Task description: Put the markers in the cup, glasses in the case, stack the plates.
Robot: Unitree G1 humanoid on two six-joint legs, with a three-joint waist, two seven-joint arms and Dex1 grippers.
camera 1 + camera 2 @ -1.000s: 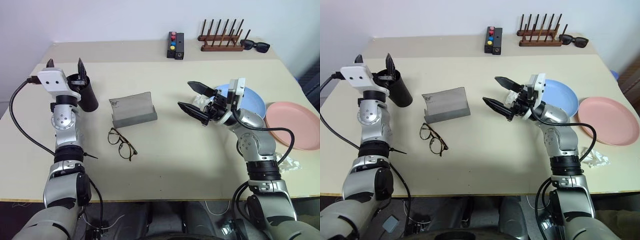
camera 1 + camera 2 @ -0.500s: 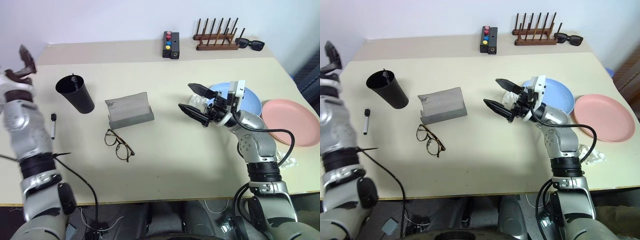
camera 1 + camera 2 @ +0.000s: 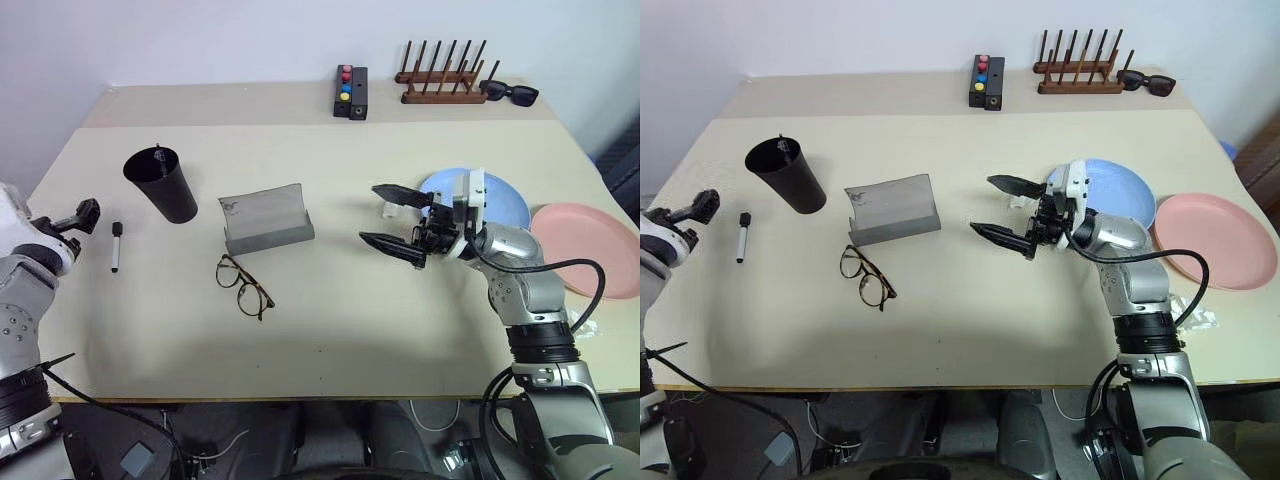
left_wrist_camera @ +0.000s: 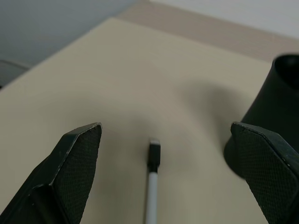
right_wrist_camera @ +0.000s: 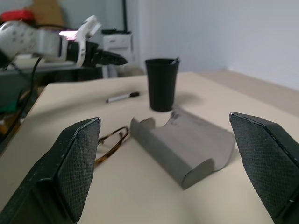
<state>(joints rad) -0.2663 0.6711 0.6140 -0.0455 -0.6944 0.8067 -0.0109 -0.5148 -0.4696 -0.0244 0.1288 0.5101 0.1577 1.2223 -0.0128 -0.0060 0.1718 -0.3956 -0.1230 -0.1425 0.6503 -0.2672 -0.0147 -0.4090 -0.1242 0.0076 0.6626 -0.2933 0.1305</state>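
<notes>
Here, left gripper (image 4: 170, 175): spread wide, empty, facing white marker (image 3: 115, 246).
Right gripper (image 3: 392, 216): released, above table (image 3: 330, 330).
Cup (image 3: 160, 184): upright, one marker inside.

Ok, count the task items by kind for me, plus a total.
Cup: 1
Markers: 2 (white one loose, dark one in the cup)
Glasses: 1
Case: 1
Plates: 2 (blue, pink)
Total: 7
</notes>
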